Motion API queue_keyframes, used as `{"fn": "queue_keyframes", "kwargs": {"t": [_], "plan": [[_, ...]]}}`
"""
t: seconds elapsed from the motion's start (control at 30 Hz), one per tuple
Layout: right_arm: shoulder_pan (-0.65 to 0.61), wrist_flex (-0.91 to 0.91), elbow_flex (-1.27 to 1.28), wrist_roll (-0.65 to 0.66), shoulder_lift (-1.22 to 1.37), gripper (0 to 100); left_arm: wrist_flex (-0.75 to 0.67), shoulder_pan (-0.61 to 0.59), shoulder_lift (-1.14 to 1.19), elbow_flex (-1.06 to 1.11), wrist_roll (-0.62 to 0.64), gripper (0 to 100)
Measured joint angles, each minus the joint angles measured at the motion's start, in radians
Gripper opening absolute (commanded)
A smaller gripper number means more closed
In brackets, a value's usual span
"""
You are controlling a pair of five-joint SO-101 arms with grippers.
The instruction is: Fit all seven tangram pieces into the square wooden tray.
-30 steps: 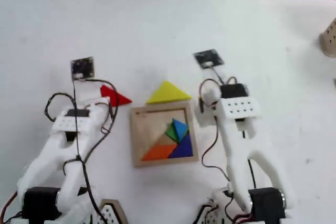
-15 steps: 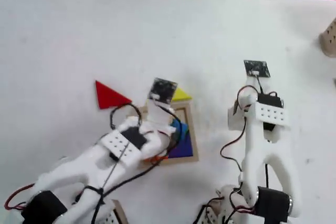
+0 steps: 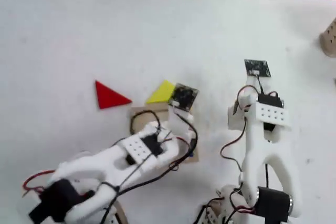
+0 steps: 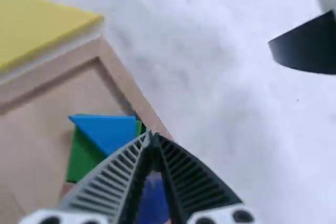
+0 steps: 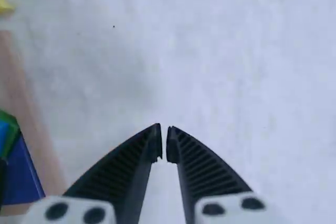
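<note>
- The wooden tray [image 3: 136,113] sits a little below the middle of the high view on the white worktop [image 3: 210,30], with most of it covered by the left arm [image 3: 139,150], which stretches from the lower left of the frame across it
- The left end effector [image 4: 152,138] is closed, its ribbed fingertips meeting in a point with nothing between them; it hangs over the tray's inside, close to the rim on the side facing the other arm
- In the left wrist view a light blue triangle [image 4: 105,129] lies in the tray, with a green piece [image 4: 80,158] beside it and a dark blue piece [image 4: 155,198] seen through the gap behind the closed tips
- The yellow triangle [image 3: 160,93] lies outside the tray, on the worktop just beside its far rim, at the centre of the high view
- The red triangle [image 3: 109,96] lies on the bare worktop left of centre, apart from the tray and from the yellow triangle
- The right arm [image 3: 260,129] stands in the lower right of the high view, well clear of the tray
- The right end effector [image 5: 163,143] is closed to a hairline slit and empty, over bare worktop, with the tray's rim and the dark blue piece at the edge of its view
</note>
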Motion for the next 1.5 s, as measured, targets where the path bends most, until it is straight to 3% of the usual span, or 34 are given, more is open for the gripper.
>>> {"fn": "queue_keyframes", "kwargs": {"t": [0.27, 0.73, 1.1, 1.37, 1.5], "plan": [[0.000, 0.000, 0.000, 0.000, 0.000, 1.7, 0.000, 0.002, 0.086, -0.038, 0.000, 2], [0.000, -0.021, 0.014, 0.000, 0.006, 1.7, 0.141, -0.044, 0.087, -0.061, 0.002, 2], [0.000, -0.021, 0.014, 0.000, 0.006, 1.7, 0.186, -0.043, -0.166, 0.018, 0.000, 2], [0.000, -0.021, 0.014, 0.000, 0.006, 1.7, 0.187, -0.169, -0.141, 0.023, 0.002, 2], [0.000, -0.021, 0.014, 0.000, 0.006, 1.7, 0.186, -0.175, -0.094, 0.021, -0.075, 2]]}}
